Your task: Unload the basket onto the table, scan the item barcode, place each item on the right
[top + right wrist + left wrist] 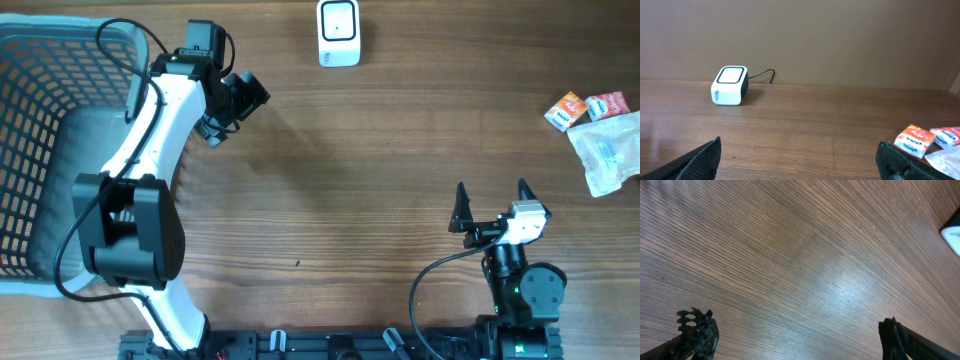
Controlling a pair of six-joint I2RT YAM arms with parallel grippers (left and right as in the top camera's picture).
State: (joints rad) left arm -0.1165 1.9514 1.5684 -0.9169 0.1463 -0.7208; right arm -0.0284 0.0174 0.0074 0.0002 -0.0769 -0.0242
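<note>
A wooden table (350, 200) seen from above. At the far left sits a grey slatted basket (40, 120), with the white left arm (150, 140) reaching across its right rim. The left gripper (236, 108) hangs just right of the basket with its fingers spread wide and holding nothing. Its wrist camera shows bare wood between the two black fingertips (697, 330).

At the top centre, by the table's far edge, stands a small white barcode scanner (338, 32), its window facing up and a thin black cord (765, 74) trailing behind it. It is well apart from both grippers.

Lower right, the right gripper (491, 192) is also spread wide and empty, pointing toward the far edge. Bare wood lies ahead of it.

At the far right edge lie the items: two small orange packets (567, 110) side by side, touching a crumpled clear plastic bag (610, 150). They lie to the right of the right gripper and farther back, near its right finger in the wrist view, but not between the fingers.
</note>
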